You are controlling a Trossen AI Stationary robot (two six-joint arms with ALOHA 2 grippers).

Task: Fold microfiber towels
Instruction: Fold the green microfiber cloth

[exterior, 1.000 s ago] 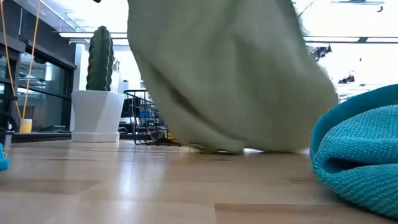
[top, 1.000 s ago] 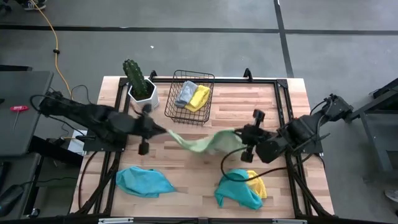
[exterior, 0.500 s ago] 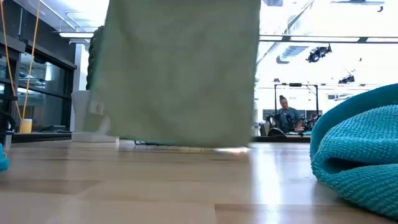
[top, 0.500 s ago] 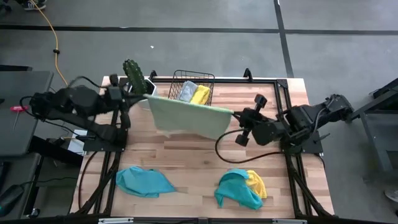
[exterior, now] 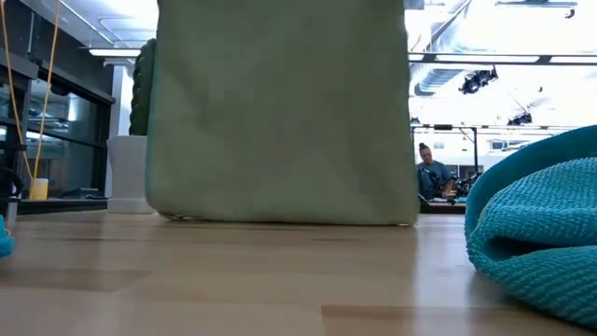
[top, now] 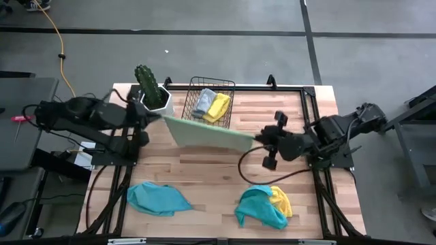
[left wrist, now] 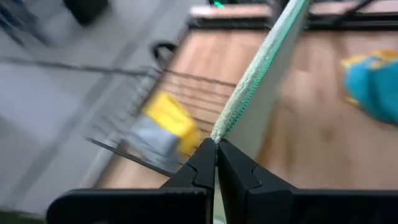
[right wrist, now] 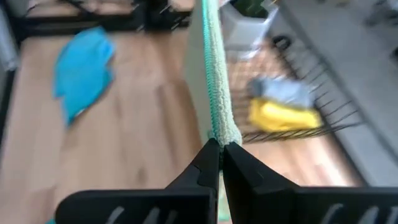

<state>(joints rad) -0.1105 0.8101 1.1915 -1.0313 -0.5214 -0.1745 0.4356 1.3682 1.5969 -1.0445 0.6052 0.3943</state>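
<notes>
Left arm's fingers (left wrist: pixel 216 163) pinched together, right arm's fingers (right wrist: pixel 221 163) pinched together, both arms reaching inward, well apart

Light green towel (top: pixel 204 133) stretched taut, upright

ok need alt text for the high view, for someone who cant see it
Two robot arms hold a light green towel stretched between the left gripper and right gripper above a wooden table. Behind it stand a potted cactus and a wire basket; teal towels lie crumpled in front.
</notes>
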